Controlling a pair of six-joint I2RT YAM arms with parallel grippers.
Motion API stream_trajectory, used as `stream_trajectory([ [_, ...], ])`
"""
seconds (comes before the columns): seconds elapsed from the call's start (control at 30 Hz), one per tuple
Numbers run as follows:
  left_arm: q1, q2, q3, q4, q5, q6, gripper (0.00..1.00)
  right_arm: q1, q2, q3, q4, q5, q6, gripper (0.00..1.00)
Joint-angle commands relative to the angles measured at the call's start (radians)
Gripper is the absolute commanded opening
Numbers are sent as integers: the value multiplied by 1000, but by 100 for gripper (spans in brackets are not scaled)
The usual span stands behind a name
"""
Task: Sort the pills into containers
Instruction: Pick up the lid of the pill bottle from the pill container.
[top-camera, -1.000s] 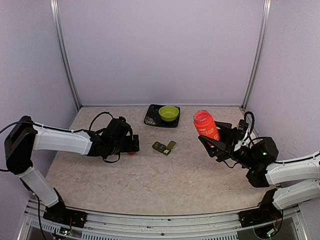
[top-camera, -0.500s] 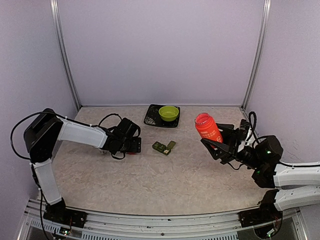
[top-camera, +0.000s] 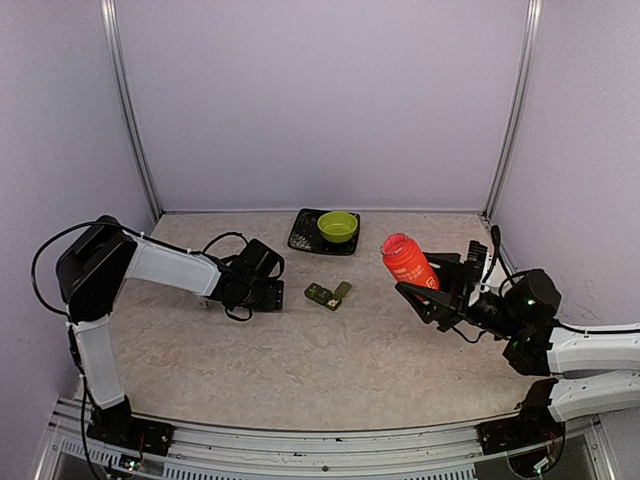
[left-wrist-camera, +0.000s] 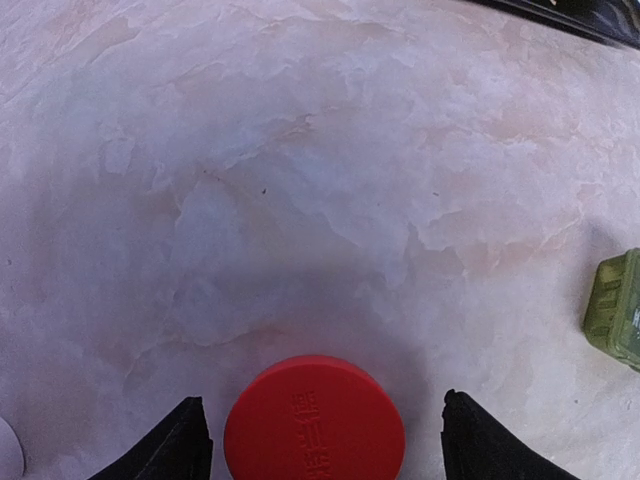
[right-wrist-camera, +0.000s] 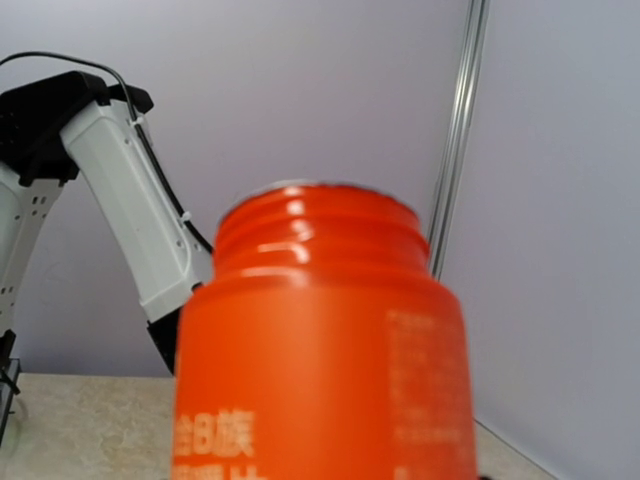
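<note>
The containers (top-camera: 328, 294), small dark green boxes joined in a row, lie mid-table; one end shows at the right edge of the left wrist view (left-wrist-camera: 618, 305). My left gripper (top-camera: 266, 292) sits low on the table just left of them. Its jaws are open around a flat red cap (left-wrist-camera: 315, 420), with a gap on each side. My right gripper (top-camera: 428, 296) is shut on an uncapped orange bottle (top-camera: 408, 262), held above the table and tilted left. The bottle (right-wrist-camera: 320, 350) fills the right wrist view and hides those fingers. I cannot make out pills for certain.
A black tray (top-camera: 303, 240) at the back centre carries a lime green bowl (top-camera: 338, 226) and some small pale specks. Walls close in the table on three sides, with metal posts at the back corners.
My left gripper has come down to the table nearer the containers, and its jaws have narrowed around the red cap. The right gripper has kept the bottle in about the same place.
</note>
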Motion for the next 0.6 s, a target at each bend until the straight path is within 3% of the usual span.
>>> stream_trajectory([
  [0.0,7,15,18,-18,-4,0,76,-1,-12,31,4,3,-7,18],
  [0.57,2,13,-1,3,6,-7,58,-1,12,47,-6,-1,-5,18],
])
